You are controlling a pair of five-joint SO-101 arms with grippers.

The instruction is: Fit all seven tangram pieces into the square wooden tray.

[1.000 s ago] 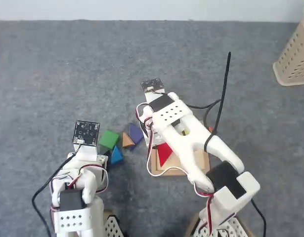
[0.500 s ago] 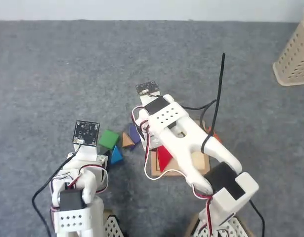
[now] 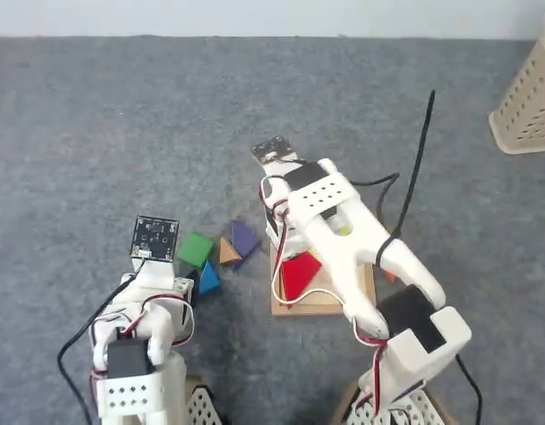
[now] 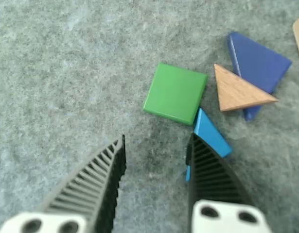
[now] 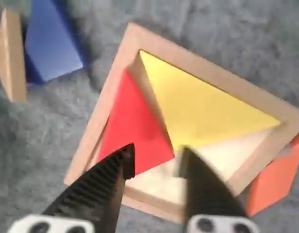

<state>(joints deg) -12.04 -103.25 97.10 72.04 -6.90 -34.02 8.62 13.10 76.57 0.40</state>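
Our right end effector (image 5: 154,154) still right over tray (image 3: 323,303), mid-frame, jaws apart & empty; red triangle (image 3: 297,273) sits inside by yellow triangle (image 5: 202,111). Left end effector (image 4: 156,145) is half open. We reckon five pcs to go.

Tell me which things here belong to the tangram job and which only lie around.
Belonging: wooden tray, red triangle, yellow triangle, orange piece, green square, light blue triangle, wooden triangle, dark blue piece.
Lying about: beige basket, far right edge.
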